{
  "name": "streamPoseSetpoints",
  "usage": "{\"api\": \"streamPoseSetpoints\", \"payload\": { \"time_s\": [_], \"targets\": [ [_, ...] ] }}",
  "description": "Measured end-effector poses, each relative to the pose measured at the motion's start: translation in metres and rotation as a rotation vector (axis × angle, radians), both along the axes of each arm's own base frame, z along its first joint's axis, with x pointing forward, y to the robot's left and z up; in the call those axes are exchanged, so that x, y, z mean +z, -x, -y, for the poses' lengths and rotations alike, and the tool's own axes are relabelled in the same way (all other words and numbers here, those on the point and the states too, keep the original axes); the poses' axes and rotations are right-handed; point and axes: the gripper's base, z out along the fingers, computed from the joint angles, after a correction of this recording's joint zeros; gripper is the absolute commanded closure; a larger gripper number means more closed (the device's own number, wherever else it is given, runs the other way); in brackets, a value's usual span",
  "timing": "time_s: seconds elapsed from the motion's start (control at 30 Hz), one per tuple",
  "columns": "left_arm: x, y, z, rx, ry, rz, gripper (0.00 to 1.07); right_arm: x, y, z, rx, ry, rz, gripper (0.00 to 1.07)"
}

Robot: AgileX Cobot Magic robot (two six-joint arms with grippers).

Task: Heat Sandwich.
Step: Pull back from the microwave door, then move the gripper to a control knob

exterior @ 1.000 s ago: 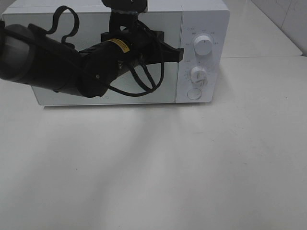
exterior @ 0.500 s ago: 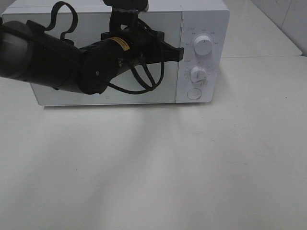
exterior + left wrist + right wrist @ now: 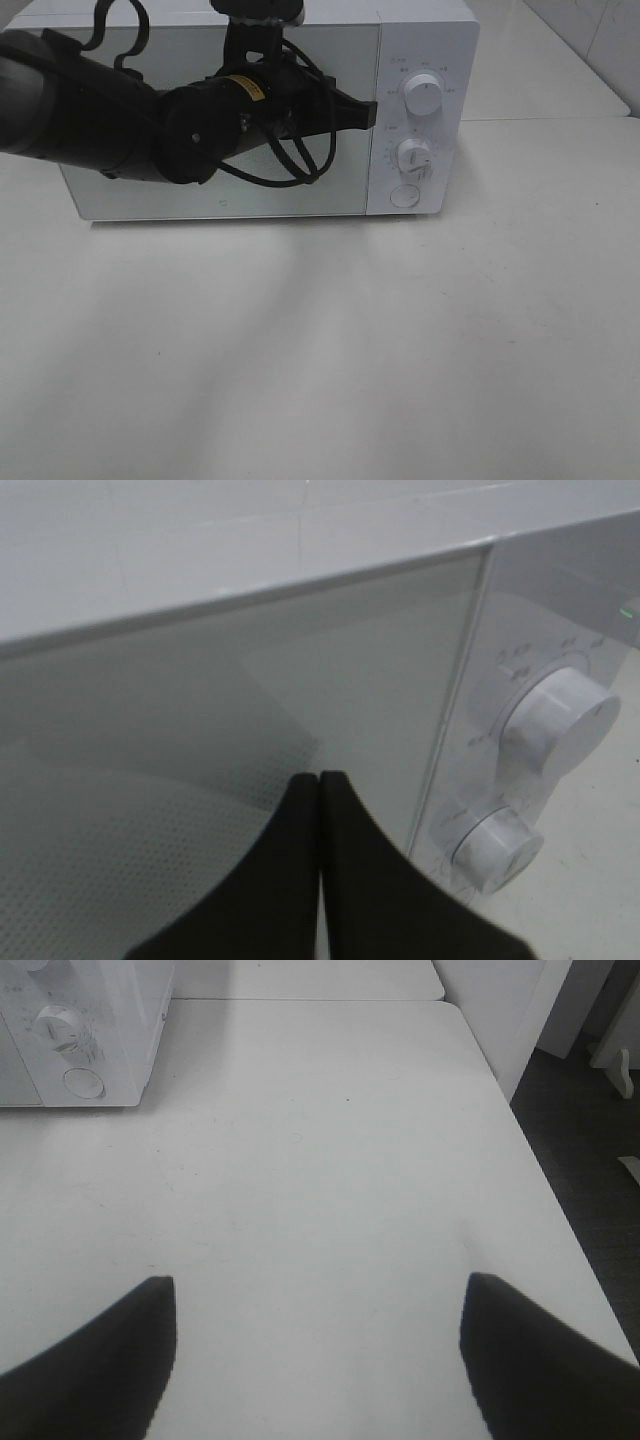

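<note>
Microwave [image 3: 300,200]: smooth white casing, plastic in look, faintly glossy. Door [image 3: 200,680], just behind the fingers [image 3: 265,890] of the left gripper [image 3: 319,777]: glossy glass over a fine dotted mesh. Knobs [image 3: 558,718], just beside those fingers: smooth white plastic with a satin sheen. Left fingers and those of the right gripper [image 3: 320,1280]: smooth matt black. Table [image 3: 320,1160], beneath the right fingers [image 3: 90,1360]: matt white, faintly scuffed.
</note>
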Motion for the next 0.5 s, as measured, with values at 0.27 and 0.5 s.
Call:
{"api": "streamPoseSetpoints", "payload": {
  "time_s": [0.27,0.5],
  "targets": [
    [0.014,0.003,-0.012,0.001,-0.012,-0.130,1.07,0.000,0.000,0.000,0.000,0.000,0.000,0.32],
    [0.009,0.020,-0.014,-0.081,-0.114,-0.350,1.04,0.000,0.000,0.000,0.000,0.000,0.000,0.32]
  ]
}}
